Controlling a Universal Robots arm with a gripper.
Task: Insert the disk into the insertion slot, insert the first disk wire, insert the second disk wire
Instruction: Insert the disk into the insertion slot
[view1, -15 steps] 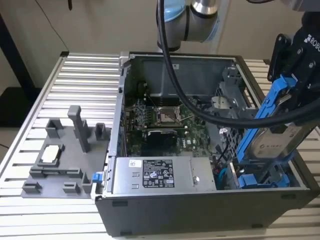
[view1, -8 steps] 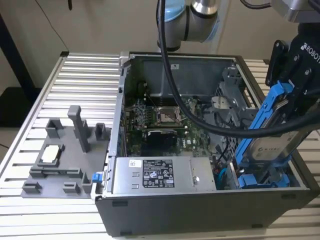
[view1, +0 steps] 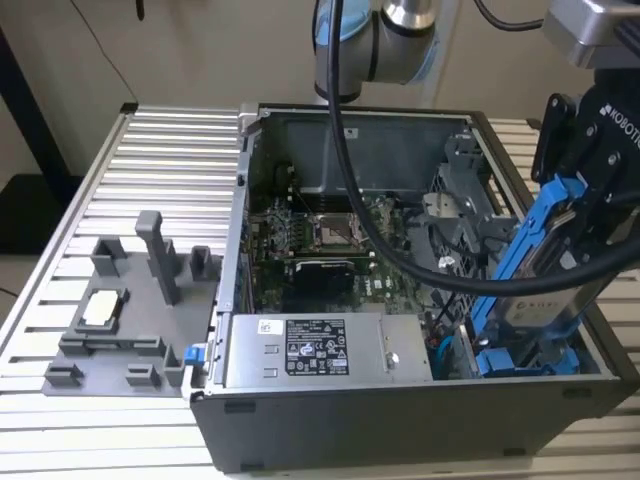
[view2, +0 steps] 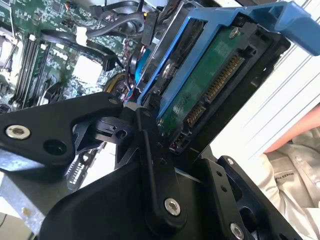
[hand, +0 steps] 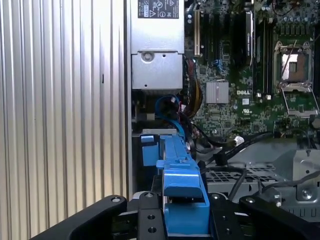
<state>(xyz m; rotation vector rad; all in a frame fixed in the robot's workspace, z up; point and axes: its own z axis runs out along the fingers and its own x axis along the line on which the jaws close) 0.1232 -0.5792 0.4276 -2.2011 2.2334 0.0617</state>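
Your gripper (view1: 575, 225), jaws clamped on the disk (view1: 540, 300), holds it tilted, with its lower end at the insertion slot (view1: 520, 362), at 4 o'clock of the open computer case (view1: 350, 425) in the exterior view.

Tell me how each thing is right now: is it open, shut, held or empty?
gripper: fingers shut on the disk.
disk: held, tilted, lower end over the insertion slot, not yet seated.
insertion slot: open, disk not lying in it.
computer case: open, side cover off.
processor socket: bare, nothing mounted on it.
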